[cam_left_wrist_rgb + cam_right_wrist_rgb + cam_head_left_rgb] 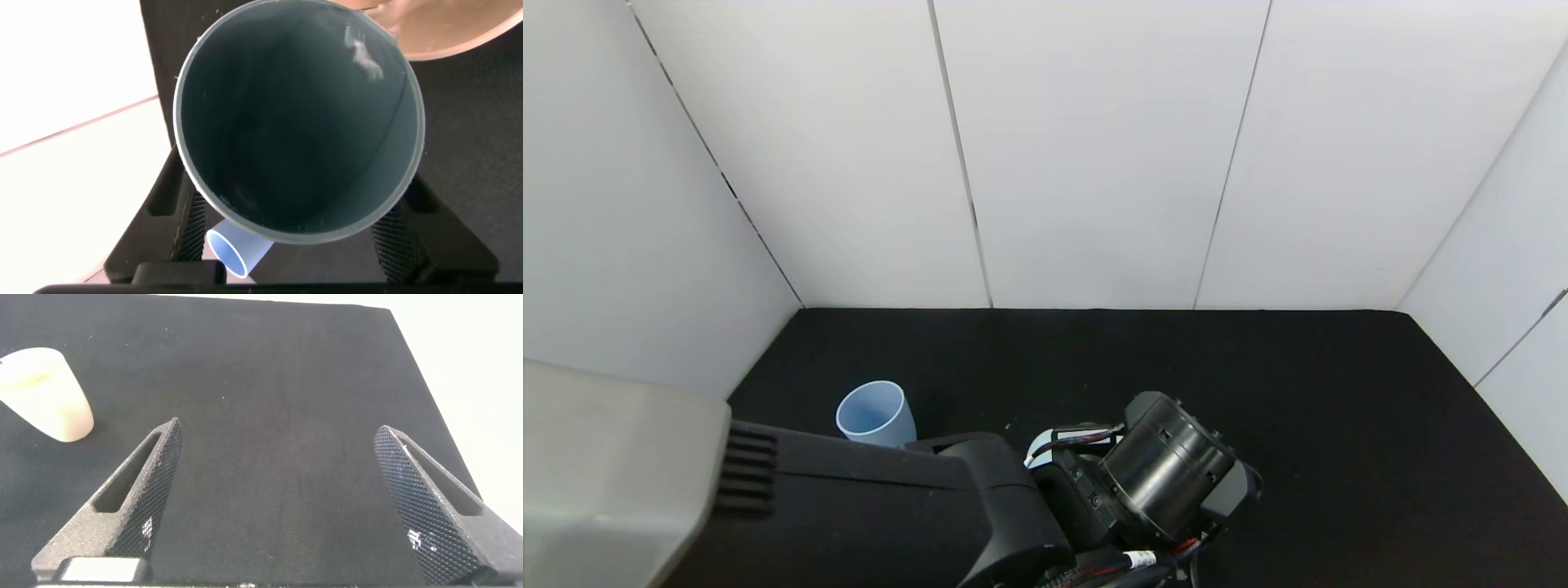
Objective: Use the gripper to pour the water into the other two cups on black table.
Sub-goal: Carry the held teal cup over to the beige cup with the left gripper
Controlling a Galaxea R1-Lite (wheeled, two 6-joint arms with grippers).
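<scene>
water cannot be made out for certain; only a faint glint [364, 57] shows on the inner wall of the teal cup [298, 122], which fills the left wrist view, mouth toward the camera. the left end effector [298, 237] is clamped on this cup, one textured finger [184, 224] on each side of its wall. in the head view the left arm [1168, 465] hangs low over the near middle of the table [1339, 392], and the teal cup itself is hidden beneath it.

blue cup [876, 414] stands upright on the table, near the front left, beside the arm; in the left wrist view it peeks out past the teal cup's rim [237, 249]. cream cup [45, 392] shows in the right wrist view, standing on the table apart from the right end effector [286, 498]. a pale edge under the left arm in the head view may be this same cup, but that cannot be told.

judged from this, the step in hand is holding the gripped teal cup tilted at the cream cup's mouth, pouring into it. the next move calls for keeping the teal rim just above the open cup mouth and tilting slowly so the water lands inside.

right end effector is spread wide, holding nothing and touching nothing, hovering above bare table.
</scene>
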